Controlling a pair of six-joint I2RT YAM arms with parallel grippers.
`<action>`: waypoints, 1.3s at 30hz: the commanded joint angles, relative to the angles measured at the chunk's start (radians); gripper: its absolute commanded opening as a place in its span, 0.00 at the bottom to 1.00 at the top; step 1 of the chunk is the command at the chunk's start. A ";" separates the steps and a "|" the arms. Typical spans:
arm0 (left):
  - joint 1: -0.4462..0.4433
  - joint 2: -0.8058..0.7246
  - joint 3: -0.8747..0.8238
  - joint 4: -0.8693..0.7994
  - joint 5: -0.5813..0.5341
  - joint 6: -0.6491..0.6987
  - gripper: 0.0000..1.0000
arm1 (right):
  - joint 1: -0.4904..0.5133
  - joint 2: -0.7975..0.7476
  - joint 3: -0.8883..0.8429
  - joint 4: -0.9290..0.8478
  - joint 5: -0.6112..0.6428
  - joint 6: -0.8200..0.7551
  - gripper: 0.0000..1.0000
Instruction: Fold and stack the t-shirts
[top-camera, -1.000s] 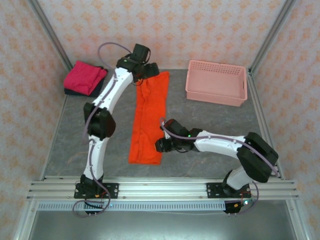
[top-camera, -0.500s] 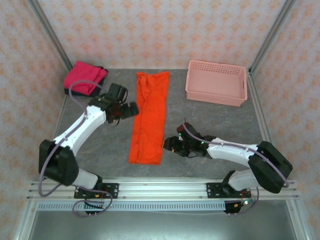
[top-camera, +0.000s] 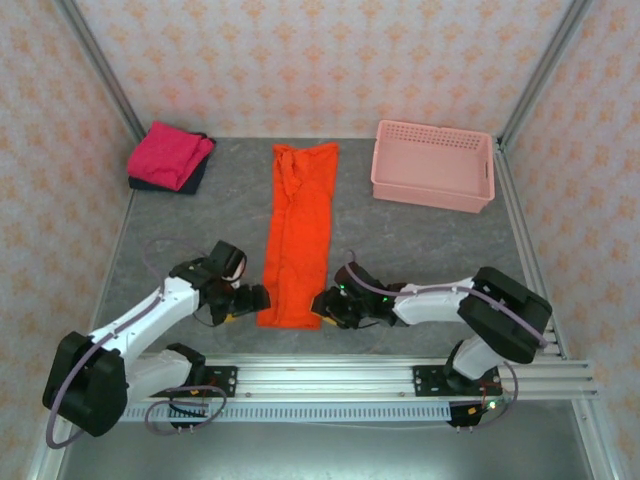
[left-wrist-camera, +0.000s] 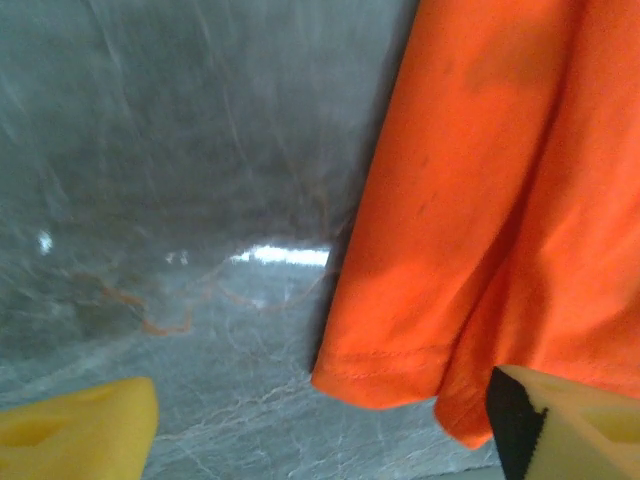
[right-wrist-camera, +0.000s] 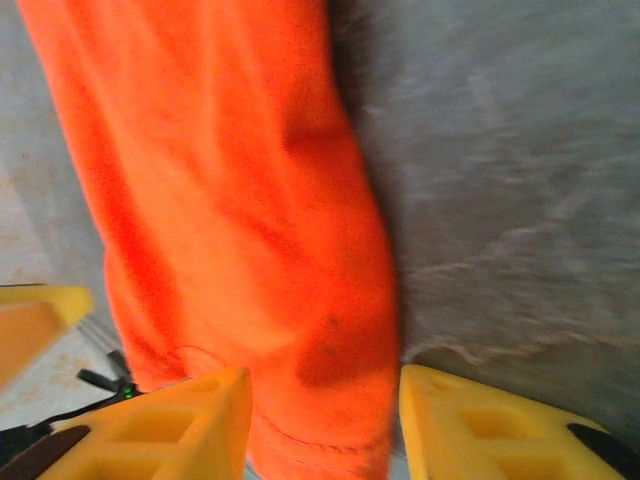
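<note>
Jaws stand apart on my left gripper (top-camera: 254, 298) and right gripper (top-camera: 322, 304), bracketing near corners of the orange t-shirt (top-camera: 300, 235) for folding.

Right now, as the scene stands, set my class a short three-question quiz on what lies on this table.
1. True or false: the pink basket stands to the right of the orange t-shirt.
2. What lies directly under the magenta t-shirt? A) the basket B) the navy t-shirt C) bare table
3. Fill in: the left gripper and right gripper flank the orange t-shirt's ____ end.
Key: 1 true; 2 B; 3 near.
</note>
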 joint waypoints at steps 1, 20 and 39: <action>-0.009 -0.034 -0.030 0.057 0.045 -0.037 0.81 | 0.016 0.044 -0.006 0.103 -0.043 0.045 0.40; -0.056 0.018 -0.072 0.121 -0.002 -0.061 0.56 | 0.008 -0.053 -0.042 0.042 0.025 0.028 0.00; -0.081 0.056 -0.128 0.206 0.050 -0.121 0.17 | 0.003 -0.047 -0.046 0.049 0.021 0.034 0.07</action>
